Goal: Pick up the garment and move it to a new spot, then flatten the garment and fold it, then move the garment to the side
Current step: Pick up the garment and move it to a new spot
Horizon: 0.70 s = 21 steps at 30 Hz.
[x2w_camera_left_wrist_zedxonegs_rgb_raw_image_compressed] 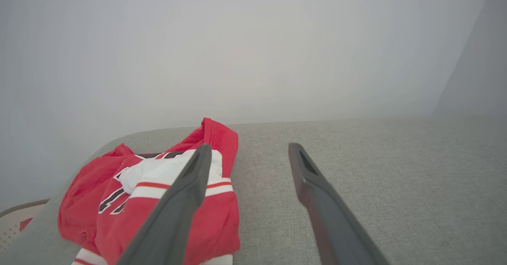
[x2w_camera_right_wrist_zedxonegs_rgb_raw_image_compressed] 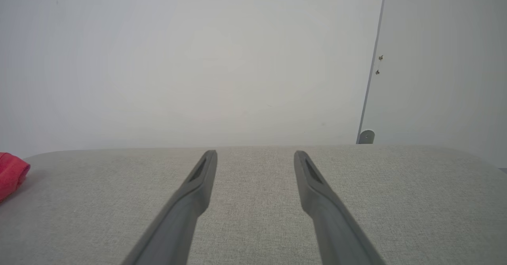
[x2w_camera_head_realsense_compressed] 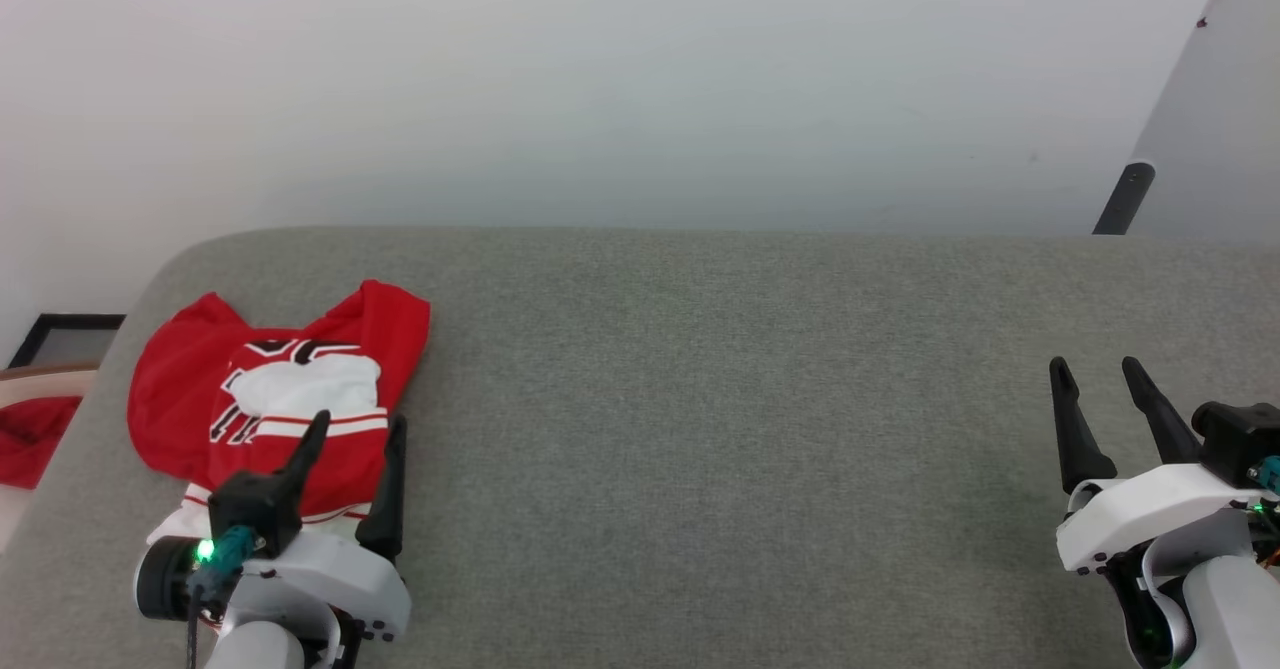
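Note:
The garment [x2w_camera_head_realsense_compressed: 270, 404], a red jersey with a white sleeve, striped trim and black number marks, lies folded into a small bundle at the far left of the grey surface [x2w_camera_head_realsense_compressed: 700, 399]. My left gripper [x2w_camera_head_realsense_compressed: 358, 427] hovers open over the bundle's near right part, nothing between its fingers. In the left wrist view the garment [x2w_camera_left_wrist_zedxonegs_rgb_raw_image_compressed: 158, 193] lies under and left of the left finger, with the left gripper [x2w_camera_left_wrist_zedxonegs_rgb_raw_image_compressed: 248, 151] open. My right gripper [x2w_camera_head_realsense_compressed: 1097, 369] stands open at the lower right, far from the garment. The right wrist view shows the right gripper [x2w_camera_right_wrist_zedxonegs_rgb_raw_image_compressed: 255, 156] open above bare cloth and a red edge of the garment [x2w_camera_right_wrist_zedxonegs_rgb_raw_image_compressed: 12, 174] at far left.
A plain red cloth scrap [x2w_camera_head_realsense_compressed: 35, 439] lies past the left edge of the grey surface, beside a dark frame [x2w_camera_head_realsense_compressed: 60, 334]. Behind stands a white wall, with a dark post [x2w_camera_head_realsense_compressed: 1125, 199] at the right.

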Available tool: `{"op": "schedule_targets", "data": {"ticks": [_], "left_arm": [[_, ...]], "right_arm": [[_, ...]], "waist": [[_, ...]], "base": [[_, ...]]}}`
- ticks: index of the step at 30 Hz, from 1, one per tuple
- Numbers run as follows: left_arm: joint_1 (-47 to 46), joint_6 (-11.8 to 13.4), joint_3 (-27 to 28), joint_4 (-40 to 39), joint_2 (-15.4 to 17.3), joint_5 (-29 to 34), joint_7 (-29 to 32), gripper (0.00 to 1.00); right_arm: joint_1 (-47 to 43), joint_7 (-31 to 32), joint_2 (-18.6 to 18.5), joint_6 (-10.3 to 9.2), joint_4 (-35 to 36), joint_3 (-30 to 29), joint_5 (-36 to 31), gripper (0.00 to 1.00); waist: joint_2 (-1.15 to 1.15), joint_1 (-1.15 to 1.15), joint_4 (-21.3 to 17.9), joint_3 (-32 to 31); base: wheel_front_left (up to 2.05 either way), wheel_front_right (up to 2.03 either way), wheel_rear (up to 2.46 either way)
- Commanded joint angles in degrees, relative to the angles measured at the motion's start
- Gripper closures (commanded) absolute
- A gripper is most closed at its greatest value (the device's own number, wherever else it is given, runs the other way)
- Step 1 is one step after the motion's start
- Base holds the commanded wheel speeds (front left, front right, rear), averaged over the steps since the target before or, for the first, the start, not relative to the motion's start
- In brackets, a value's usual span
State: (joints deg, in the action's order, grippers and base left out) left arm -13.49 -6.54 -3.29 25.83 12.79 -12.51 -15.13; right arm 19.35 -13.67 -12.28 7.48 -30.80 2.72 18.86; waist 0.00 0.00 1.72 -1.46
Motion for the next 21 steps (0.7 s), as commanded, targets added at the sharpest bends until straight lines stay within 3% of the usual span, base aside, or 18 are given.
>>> {"op": "schedule_targets", "data": {"ticks": [1, 9, 21], "left_arm": [[-0.1, -0.2, 0.2, 0.2, -0.1, -0.6, 0.0, 0.00], [1.1, 0.7, 1.3, -0.3, -0.9, -1.5, 0.0, 0.00], [3.7, 2.2, 2.0, -1.0, -1.5, -1.5, 0.0, 0.00]], "right_arm": [[-0.4, -0.1, 0.3, 0.02, 0.3, 0.0, 0.3, 0.00], [-1.5, 0.3, 0.4, 0.02, 0.6, 1.4, 1.6, 0.00], [-2.5, 0.5, 1.0, 0.02, 0.8, 6.5, 3.6, 0.00]], "waist": [[0.00, 0.00, 0.4, 0.0], [0.00, 0.00, 4.6, -0.5], [0.00, 0.00, 21.1, -1.6]], "base": [[0.00, 0.00, 0.00], [0.00, 0.00, 0.00], [0.00, 0.00, 0.00]]}}
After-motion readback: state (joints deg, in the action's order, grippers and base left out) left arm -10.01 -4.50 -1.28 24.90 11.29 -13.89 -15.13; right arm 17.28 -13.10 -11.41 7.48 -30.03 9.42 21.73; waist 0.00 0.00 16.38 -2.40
